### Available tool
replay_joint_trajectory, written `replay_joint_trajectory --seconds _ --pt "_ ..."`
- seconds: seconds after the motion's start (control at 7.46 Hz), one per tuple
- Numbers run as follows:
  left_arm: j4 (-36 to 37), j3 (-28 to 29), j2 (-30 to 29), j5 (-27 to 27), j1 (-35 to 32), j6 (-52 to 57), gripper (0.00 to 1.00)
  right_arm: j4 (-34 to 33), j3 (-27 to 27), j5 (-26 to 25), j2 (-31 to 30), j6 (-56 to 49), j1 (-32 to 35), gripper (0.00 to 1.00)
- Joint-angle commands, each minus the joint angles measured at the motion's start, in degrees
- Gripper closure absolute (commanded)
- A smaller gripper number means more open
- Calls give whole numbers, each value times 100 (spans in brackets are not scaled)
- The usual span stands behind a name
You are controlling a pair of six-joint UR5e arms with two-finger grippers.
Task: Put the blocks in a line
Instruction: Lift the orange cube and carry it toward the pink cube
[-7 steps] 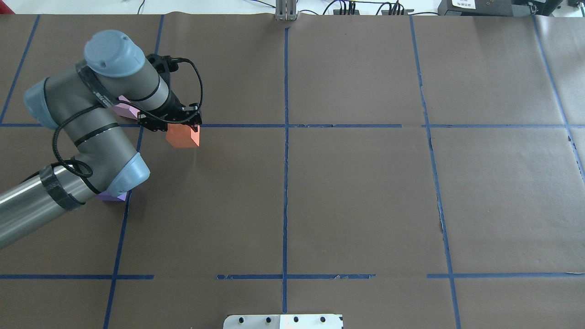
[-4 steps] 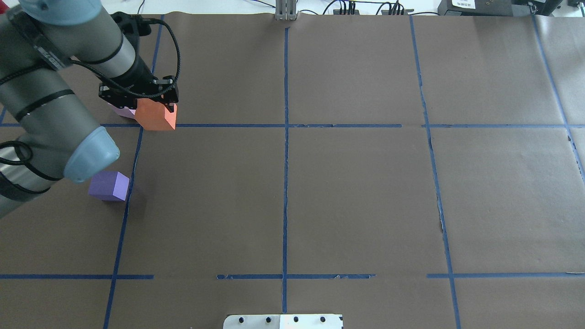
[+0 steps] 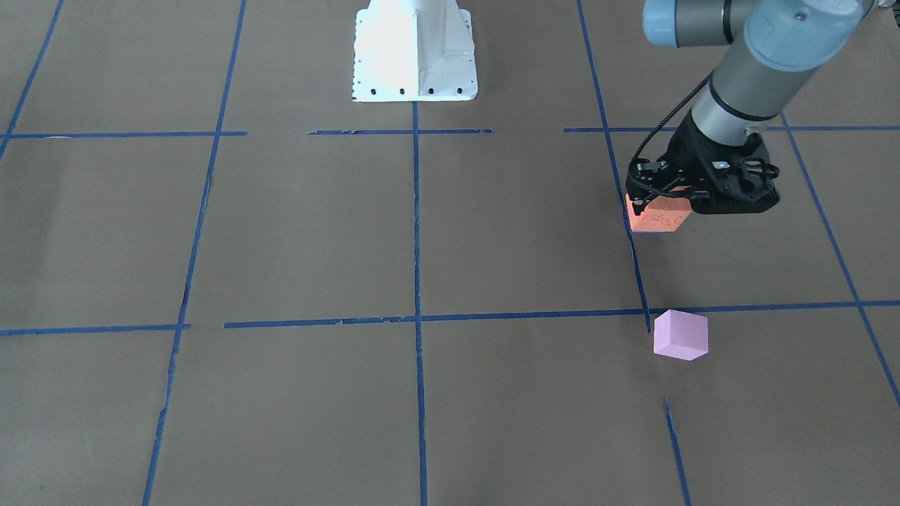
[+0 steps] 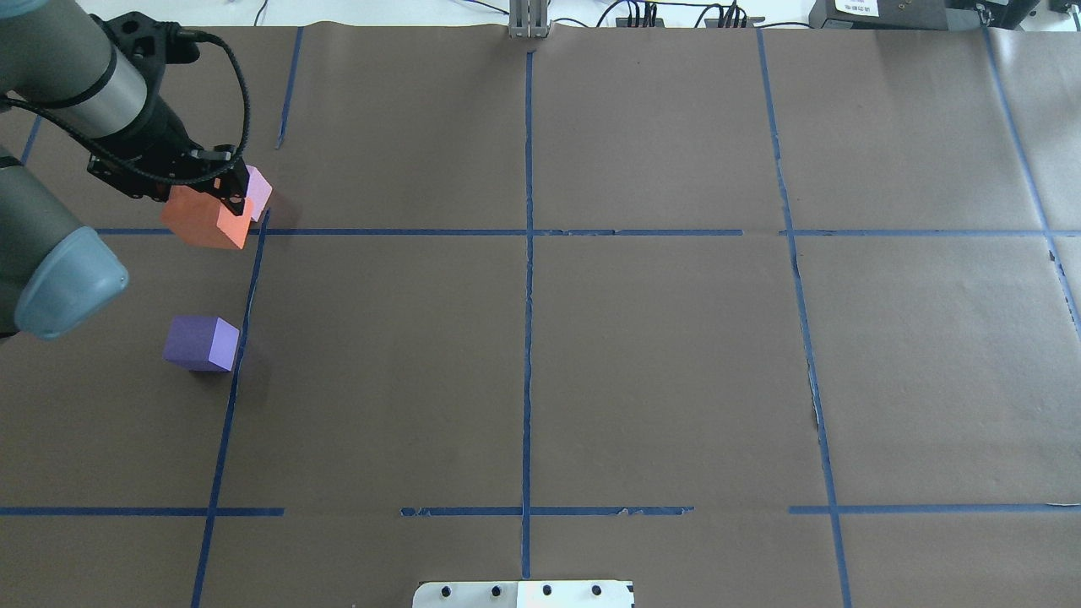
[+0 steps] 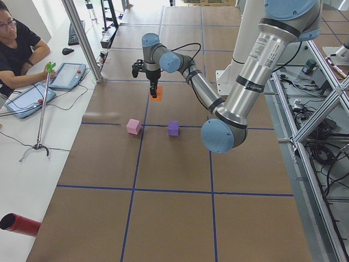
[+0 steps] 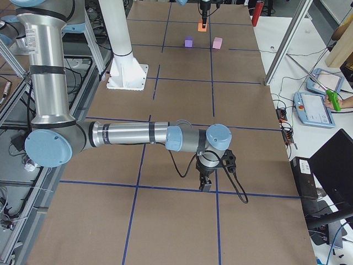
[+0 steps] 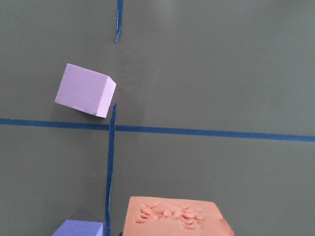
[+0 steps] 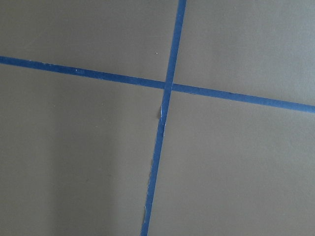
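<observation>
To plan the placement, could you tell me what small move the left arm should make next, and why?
Probably lower the orange block in line with the purple block: the left gripper holds it aloft, and the pink block and purple one sit beside one tape line.

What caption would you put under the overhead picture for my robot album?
Left gripper holds the orange block above the table, pink block and purple block resting nearby.

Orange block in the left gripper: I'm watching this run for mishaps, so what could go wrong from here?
The left gripper holds the orange block in the air by its upper part, so it might slip or twist on release. Set down between the pink block and the purple block, it or the gripper could nudge either one out of line.
</observation>
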Motion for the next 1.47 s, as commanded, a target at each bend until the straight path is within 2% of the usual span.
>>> replay_joint_trajectory --seconds 0.0,0.13,0.54,1.34 --pt "-1168 281 878 -370 -202 226 100 0 -3 0 0 6 0 0" --pt "-1696 840 821 -407 -211 147 100 0 -3 0 0 6 0 0" --pt "-2017 2055 128 -390 -167 -20 100 0 5 0 0 6 0 0" --pt "-2571 2269 231 -346 0 -328 100 0 -3 0 0 -3 0 0"
